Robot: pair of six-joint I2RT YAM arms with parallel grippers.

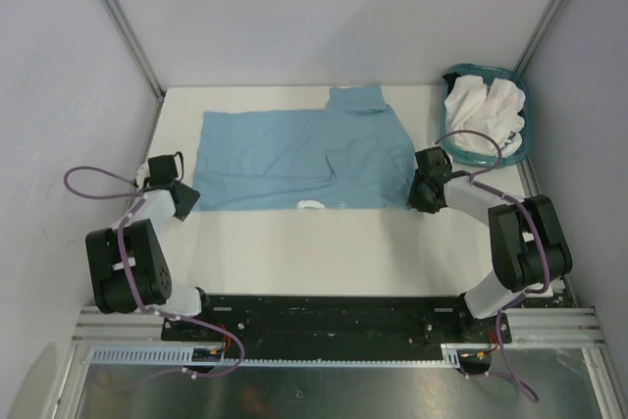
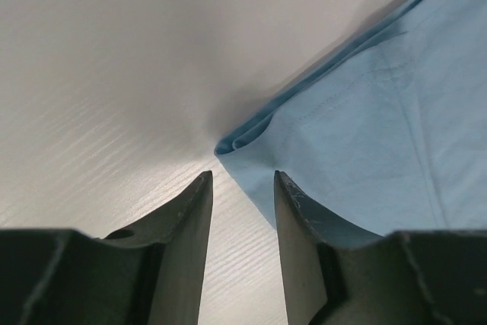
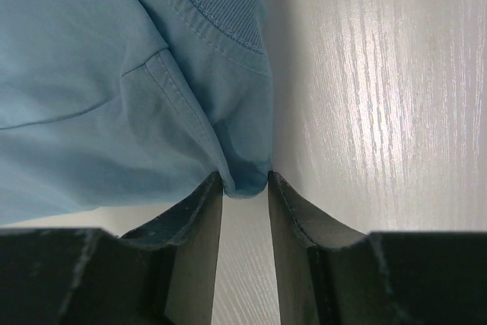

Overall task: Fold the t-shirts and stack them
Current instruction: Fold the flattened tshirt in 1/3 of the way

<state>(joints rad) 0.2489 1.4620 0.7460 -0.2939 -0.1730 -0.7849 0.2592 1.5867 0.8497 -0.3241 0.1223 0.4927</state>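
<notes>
Left fingers [image 2: 190, 215] stand slightly open, empty; right fingers [image 3: 199, 215] straddle the blue t-shirt [image 1: 294, 159] corner, grip unclear, so it may slip.

- Left fingers [image 2: 186, 249] and right fingers [image 3: 190, 256]: dark matte tapered wedges, pale scuffs along their edges.
- Behind the fingers, left arm [image 1: 128, 257] and right arm [image 1: 525, 237]: black blocky joints, white links.
- Purple cables [image 1: 88, 176] loop alongside each.

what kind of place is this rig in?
Probably a lab test cell: white table enclosed by plain panels on metal posts, two arms bolted to a rail, teal basket of white shirts.
</notes>
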